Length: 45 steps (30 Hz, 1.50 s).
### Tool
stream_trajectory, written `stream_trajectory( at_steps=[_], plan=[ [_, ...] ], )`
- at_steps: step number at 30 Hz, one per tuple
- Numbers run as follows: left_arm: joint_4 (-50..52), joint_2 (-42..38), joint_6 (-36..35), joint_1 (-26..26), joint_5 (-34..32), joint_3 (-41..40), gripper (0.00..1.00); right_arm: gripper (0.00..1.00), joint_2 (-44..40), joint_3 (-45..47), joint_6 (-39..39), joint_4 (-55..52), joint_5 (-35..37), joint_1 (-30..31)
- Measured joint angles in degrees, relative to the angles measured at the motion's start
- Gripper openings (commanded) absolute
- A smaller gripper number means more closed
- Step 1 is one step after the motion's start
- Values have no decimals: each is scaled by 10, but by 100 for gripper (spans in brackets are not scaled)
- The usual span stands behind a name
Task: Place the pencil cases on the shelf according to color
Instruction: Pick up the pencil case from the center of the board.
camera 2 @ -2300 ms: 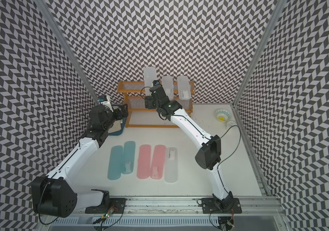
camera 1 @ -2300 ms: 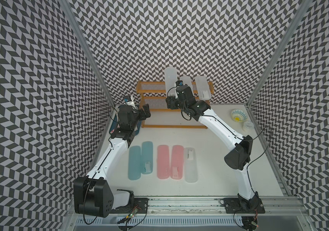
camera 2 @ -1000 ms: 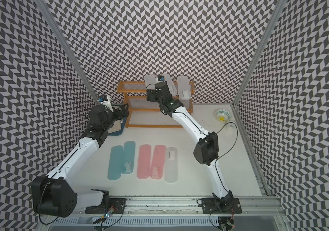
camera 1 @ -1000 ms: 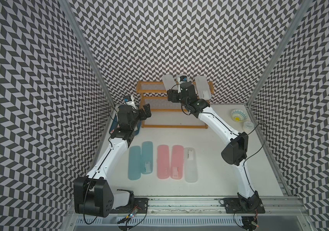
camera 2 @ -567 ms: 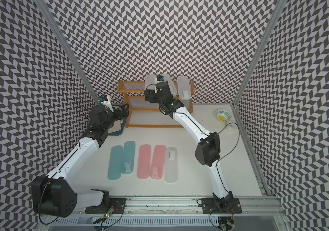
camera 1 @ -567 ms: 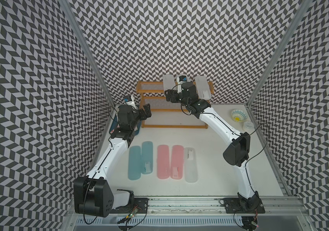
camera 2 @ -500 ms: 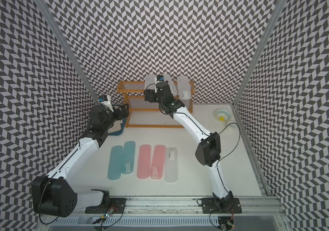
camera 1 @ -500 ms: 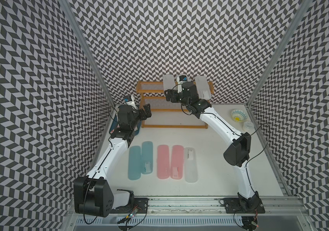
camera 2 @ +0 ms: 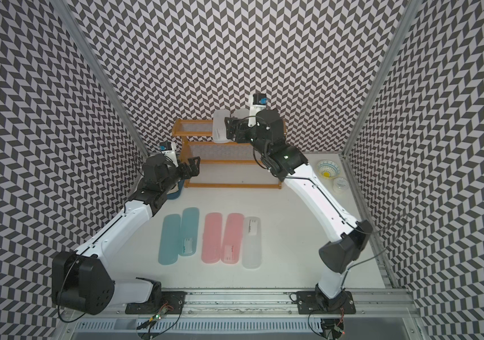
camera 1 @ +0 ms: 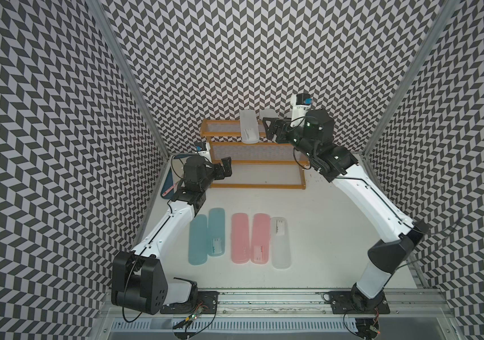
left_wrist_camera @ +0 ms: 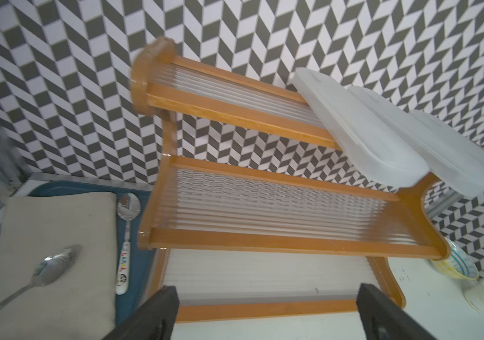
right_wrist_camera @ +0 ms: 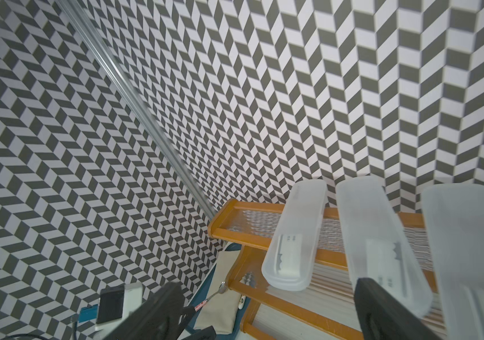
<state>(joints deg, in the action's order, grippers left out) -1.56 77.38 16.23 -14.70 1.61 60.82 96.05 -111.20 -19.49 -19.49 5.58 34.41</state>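
The shelf (camera 1: 261,186) (camera 2: 232,185) stands at the back of the table. Three frosted white pencil cases (right_wrist_camera: 293,235) (right_wrist_camera: 379,244) (right_wrist_camera: 476,259) lie side by side across its top tier; in both top views my right arm hides part of them. My right gripper (camera 1: 273,131) (right_wrist_camera: 268,290) hangs open just right of the leftmost white case (camera 1: 249,129), holding nothing. On the table in front lie two teal cases (camera 1: 198,240) (camera 1: 216,232), two pink cases (camera 1: 240,238) (camera 1: 260,238) and one white case (camera 1: 280,243). My left gripper (camera 1: 226,167) (left_wrist_camera: 267,294) is open and empty by the shelf's left end.
A dark blue tray (left_wrist_camera: 58,187) with a beige cloth (left_wrist_camera: 58,250) and two spoons sits left of the shelf. A patterned bowl (camera 2: 326,170) and a small round dish (camera 2: 340,185) stand at the right of the table. Patterned walls close in on three sides.
My right gripper laid the white case it held down on the top tier, opened, and drew back to the right. The left arm has moved a little.
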Motion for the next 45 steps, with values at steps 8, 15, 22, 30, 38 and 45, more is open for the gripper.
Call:
stream_trajectory(
  at_steps=[8,15,22,30,38,45],
  plan=[
    [28,11,3,-64,14,4,99,94,-169,344,-16,25,16,-35],
    [105,-34,34,-93,35,-37,100,92,-223,546,-40,15,0,-34],
    [206,-68,105,-193,53,-49,100,92,-236,628,-62,15,-1,-34],
    [259,-24,211,-328,52,-61,100,92,-229,664,-75,11,-1,-37],
    [258,15,287,-415,63,-92,100,92,-229,674,-73,16,-5,-56],
    [260,57,304,-456,68,-97,99,92,-233,687,-64,18,-10,-65]
  ],
)
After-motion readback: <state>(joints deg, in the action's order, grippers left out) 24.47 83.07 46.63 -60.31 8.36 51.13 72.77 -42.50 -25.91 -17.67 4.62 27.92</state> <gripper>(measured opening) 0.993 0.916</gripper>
